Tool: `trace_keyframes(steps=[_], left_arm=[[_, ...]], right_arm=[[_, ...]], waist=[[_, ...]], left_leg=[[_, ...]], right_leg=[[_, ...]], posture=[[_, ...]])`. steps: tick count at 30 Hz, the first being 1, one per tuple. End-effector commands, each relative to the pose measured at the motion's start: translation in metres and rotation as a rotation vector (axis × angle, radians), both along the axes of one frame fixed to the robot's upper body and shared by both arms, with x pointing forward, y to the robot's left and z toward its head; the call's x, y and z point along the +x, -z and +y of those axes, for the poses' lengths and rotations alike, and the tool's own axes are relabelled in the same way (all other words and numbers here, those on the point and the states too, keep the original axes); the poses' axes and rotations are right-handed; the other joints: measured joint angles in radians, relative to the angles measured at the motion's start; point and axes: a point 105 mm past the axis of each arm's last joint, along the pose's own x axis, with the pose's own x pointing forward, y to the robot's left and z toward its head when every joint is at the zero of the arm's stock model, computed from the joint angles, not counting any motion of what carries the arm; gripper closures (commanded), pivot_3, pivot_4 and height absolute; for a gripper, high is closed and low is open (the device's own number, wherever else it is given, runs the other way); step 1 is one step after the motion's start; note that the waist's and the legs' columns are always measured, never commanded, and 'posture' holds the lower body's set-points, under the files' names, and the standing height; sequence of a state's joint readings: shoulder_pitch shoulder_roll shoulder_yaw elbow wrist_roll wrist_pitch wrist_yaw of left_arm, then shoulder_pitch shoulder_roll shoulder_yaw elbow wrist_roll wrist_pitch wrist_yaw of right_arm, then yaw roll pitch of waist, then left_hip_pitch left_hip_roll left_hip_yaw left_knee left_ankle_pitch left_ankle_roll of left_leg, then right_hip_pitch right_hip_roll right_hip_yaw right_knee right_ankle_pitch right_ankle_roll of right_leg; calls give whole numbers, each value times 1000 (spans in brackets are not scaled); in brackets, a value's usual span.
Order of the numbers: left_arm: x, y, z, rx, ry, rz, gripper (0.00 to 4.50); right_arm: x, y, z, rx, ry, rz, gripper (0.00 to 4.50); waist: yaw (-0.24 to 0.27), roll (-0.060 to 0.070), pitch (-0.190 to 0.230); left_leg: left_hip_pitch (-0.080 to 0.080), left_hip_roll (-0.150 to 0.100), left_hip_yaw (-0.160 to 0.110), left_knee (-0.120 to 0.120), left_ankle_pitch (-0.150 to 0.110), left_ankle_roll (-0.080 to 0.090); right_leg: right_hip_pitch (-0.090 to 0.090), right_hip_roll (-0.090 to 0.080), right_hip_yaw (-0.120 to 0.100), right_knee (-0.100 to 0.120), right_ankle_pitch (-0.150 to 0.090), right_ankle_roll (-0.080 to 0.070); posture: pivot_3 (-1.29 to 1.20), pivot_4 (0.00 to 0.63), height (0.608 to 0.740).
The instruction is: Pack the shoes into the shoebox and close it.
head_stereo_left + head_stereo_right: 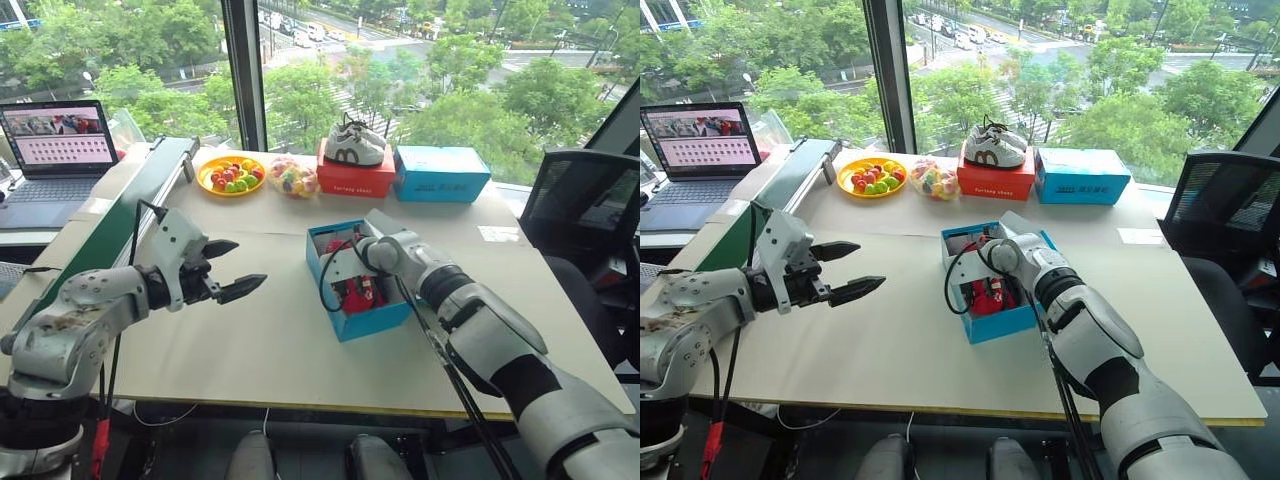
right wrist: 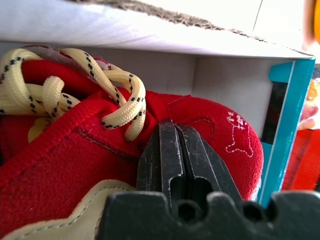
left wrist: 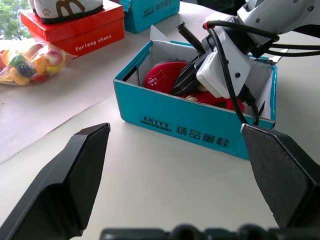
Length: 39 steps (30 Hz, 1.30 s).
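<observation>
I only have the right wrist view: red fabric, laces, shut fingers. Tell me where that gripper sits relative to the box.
Observer: The right gripper is down inside the open shoebox, fingers shut, tips against the red shoes.
Operator: Give me the lid's state.
Observer: Not closed; the lid stands open at the box's right side.
Operator: Report the left gripper.
Observer: The left gripper is open, holding nothing, above the table, to the left of the box.
Operator: Name what's behind the box.
Observer: A red box with grey-and-white sneakers on top, next to another blue box.
</observation>
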State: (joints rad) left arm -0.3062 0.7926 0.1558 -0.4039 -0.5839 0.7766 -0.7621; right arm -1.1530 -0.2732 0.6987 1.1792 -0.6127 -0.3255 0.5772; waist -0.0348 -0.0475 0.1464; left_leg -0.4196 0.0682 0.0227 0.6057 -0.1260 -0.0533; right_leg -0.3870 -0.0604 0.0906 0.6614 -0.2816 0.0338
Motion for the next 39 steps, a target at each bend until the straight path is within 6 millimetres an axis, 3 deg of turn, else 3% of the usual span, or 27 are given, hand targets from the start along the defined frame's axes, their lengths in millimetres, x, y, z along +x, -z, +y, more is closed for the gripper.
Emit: trace_keyframes(steps=[1, 4, 6, 11, 15, 18, 20, 22, 26, 30, 35, 38, 39], left_arm=[[2, -8, -6, 0, 31, -40, 0], [3, -7, -8, 3, 47, -41, 0], [5, -7, -9, 4, 53, -41, 0], [9, -6, -10, 5, 66, -43, 0], [11, -7, -14, 3, 88, -46, 0], [13, -7, -15, 4, 95, -48, 0], [15, -7, -18, 6, 112, -49, 0], [16, -6, -20, 7, 127, -48, 0], [18, -6, -22, 11, 150, -48, 0], [19, -7, -28, 16, 194, -49, 0], [19, -7, -42, 11, 268, -35, 0], [18, -6, -49, 18, 323, -19, 0], [17, -6, -49, 20, 336, -15, 0]], right_arm=[[-17, 38, -41, -50, 87, 206, 4455], [-50, 30, -8, 215, -22, 544, 4455], [-63, 21, -2, 291, -73, 663, 4455], [-65, 4, -1, 341, -83, 680, 4455], [-56, -30, 4, 457, -69, 626, 4455], [-59, -55, 2, 515, -77, 650, 4455], [-66, -90, -9, 553, -89, 667, 4455], [-76, -108, -17, 562, -98, 688, 4455], [-91, -126, -31, 567, -87, 712, 4455], [-83, -141, -75, 630, 107, 570, 4455], [-89, -134, -127, 804, 371, 490, 4455], [-112, -93, -180, 751, 648, 493, 4455], [-119, -85, -189, 738, 704, 500, 4455]], waist=[[0, 0, 0], [8, -2, -1], [11, -3, -1], [10, 1, 1], [10, 1, 2], [9, 4, 5], [13, 5, 10], [18, 6, 13], [21, 7, 15], [26, 7, 16], [29, 6, 16], [30, 7, 16], [36, 7, 16]], left_leg=[[-1, 0, 0, 0, 0, 0], [-3, 0, 0, 0, 1, 1], [-4, 1, 0, 0, 1, 2], [-13, 2, -1, -3, 4, 9], [-15, 2, -1, -13, 2, 8], [-26, 2, -1, -12, 2, 8], [-26, 2, -1, -11, 2, 8], [-28, 2, -1, -9, 2, 8], [-28, 2, -1, -7, 2, 8], [-28, 2, -1, -6, 2, 8], [-32, 1, -1, -1, 2, 8], [-33, 1, -1, 0, 2, 9], [-34, 1, -2, 0, 2, 9]], right_leg=[[0, 0, 0, 0, 0, 0], [0, 0, -2, 0, -1, 1], [1, 1, -3, 0, -3, 7], [-3, 4, -3, 2, -3, 10], [-8, 5, -3, 2, -7, 8], [-19, 5, -3, 3, -7, 8], [-18, 5, -3, 3, -7, 8], [-19, 5, -3, 3, -6, 9], [-18, 5, -4, 3, -6, 9], [-18, 5, -4, 3, -6, 10], [-18, 3, -4, 1, -5, 11], [-19, 4, -4, 2, -5, 12], [-19, 4, -4, 1, -5, 12]], posture=[[0, 150, 740], [0, 150, 740], [0, 150, 740], [0, 150, 740], [0, 150, 740], [0, 150, 740], [0, 150, 740], [0, 150, 740], [0, 150, 740], [0, 150, 740], [0, 150, 740], [0, 150, 740], [0, 150, 740]])
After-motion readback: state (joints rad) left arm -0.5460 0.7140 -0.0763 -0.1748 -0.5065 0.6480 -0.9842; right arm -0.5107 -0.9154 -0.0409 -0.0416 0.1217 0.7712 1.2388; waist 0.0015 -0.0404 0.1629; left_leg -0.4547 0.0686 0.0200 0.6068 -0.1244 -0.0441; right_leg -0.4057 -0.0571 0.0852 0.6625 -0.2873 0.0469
